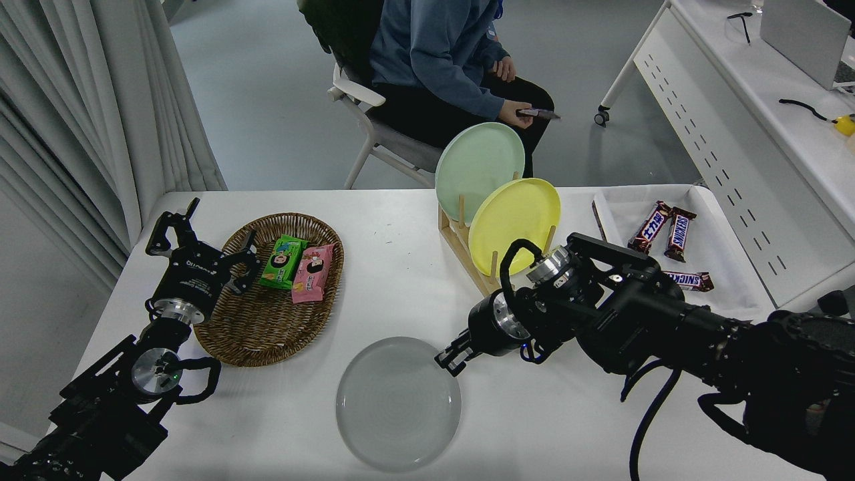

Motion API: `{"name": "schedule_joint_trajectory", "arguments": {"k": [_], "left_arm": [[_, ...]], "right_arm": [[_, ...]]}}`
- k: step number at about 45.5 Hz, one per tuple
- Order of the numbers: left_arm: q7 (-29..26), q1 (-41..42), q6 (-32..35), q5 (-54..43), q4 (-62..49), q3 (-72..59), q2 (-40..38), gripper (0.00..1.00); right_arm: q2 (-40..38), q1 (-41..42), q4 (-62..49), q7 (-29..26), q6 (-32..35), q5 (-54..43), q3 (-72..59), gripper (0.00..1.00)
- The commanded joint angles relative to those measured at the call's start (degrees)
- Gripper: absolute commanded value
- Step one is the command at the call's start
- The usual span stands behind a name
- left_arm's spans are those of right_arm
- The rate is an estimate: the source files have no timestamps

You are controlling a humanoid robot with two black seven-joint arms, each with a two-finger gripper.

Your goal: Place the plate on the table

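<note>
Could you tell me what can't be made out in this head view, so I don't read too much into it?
- Right claw: closed at the grey plate rim, but how firmly it grips can't be seen.
- Wooden rack: largely hidden behind the yellow plate and the right arm.
- Green packet and pink packet in the basket: print too small to read.
- Person: cut off by the top edge.
</note>
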Motion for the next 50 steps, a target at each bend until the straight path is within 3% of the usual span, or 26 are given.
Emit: {"name": "schedule_joint_trajectory", "arguments": {"k": [1,50], "left_arm": [[0.0,0.0,0.0,0.0,0.06,0.07,0.0,1.0],[0.0,0.0,0.0,0.0,-0.03,-0.02,0.0,1.0]], "right_arm": [[0.18,-1.05,-0.53,-0.02,0.0,0.17,0.17,0.0],[-2.89,-1.84,-0.27,-1.42,0.0,0.08,1.05,0.0]]}}
